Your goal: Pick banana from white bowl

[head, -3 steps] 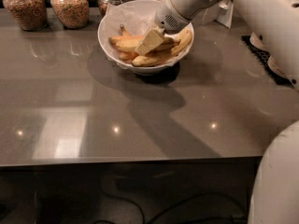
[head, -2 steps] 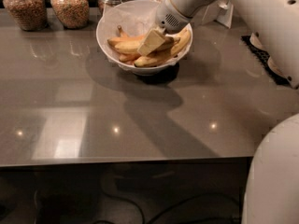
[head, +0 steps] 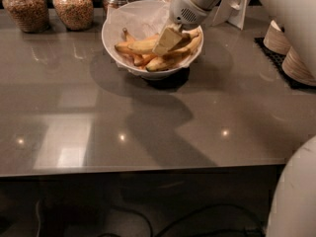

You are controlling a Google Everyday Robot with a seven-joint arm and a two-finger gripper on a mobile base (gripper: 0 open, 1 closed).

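Observation:
The white bowl (head: 112, 36), lined with crumpled white paper, stands at the back middle of the grey table. It holds several bananas. The nearly straight, plump yellow banana (head: 137, 46) lies across the bowl's left half. A longer curved banana (head: 190, 44) lies along the right rim. My gripper (head: 166, 40) reaches down into the bowl from the upper right. Its pale tip sits at the right end of the straight banana and covers that end. Whether it holds the banana does not show.
Glass jars of grain (head: 73, 6) stand in a row behind the bowl at the back left. A white card stand (head: 232, 6) is at the back right. Stacked beige dishes (head: 289, 53) sit on a black mat at the right edge. My white body fills the lower right corner.
My gripper has shifted slightly to the right inside the bowl. The bananas have shifted a little; the bowl has not visibly moved.

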